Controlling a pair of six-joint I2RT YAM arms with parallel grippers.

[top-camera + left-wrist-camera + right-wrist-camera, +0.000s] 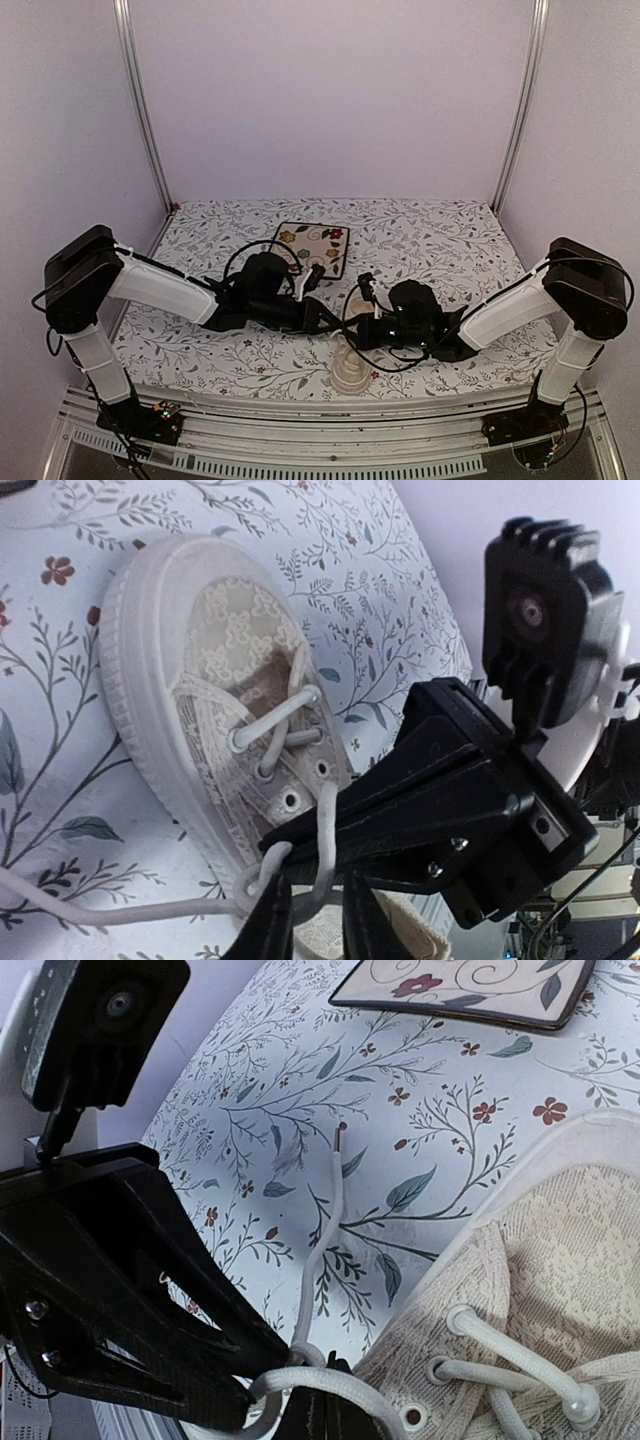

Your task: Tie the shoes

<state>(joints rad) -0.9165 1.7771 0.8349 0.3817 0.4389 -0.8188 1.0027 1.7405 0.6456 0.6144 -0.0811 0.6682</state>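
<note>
Plainly the work is at the knot itself. The left tool [315, 925] has its fingers a little apart, with a cream lace [326, 825] running down through the gap and not visibly pinched. The right tool [318, 1412] is closed, and a thick bend of lace folds over its tip, which I take for a grip. The two tips sit just beside each other above the eyelets of the cream sneaker [225, 640], their black bodies crossing, so room is tight.

The sneaker lies at the middle of the bench [60, 810], close to the near edge and between the arms. The floral plate [312, 247] is well apart behind it. A loose lace end [335, 1165] trails flat over the bench cloth.

To do this step well, I judge that the right tool should hold its bend firm while the left takes a sure bite on its strand. Any pull should then go low and sideways, evenly on both sides, because the shoe is light and could slide or tip toward the edge. The trailing end must not be caught under a finger.
</note>
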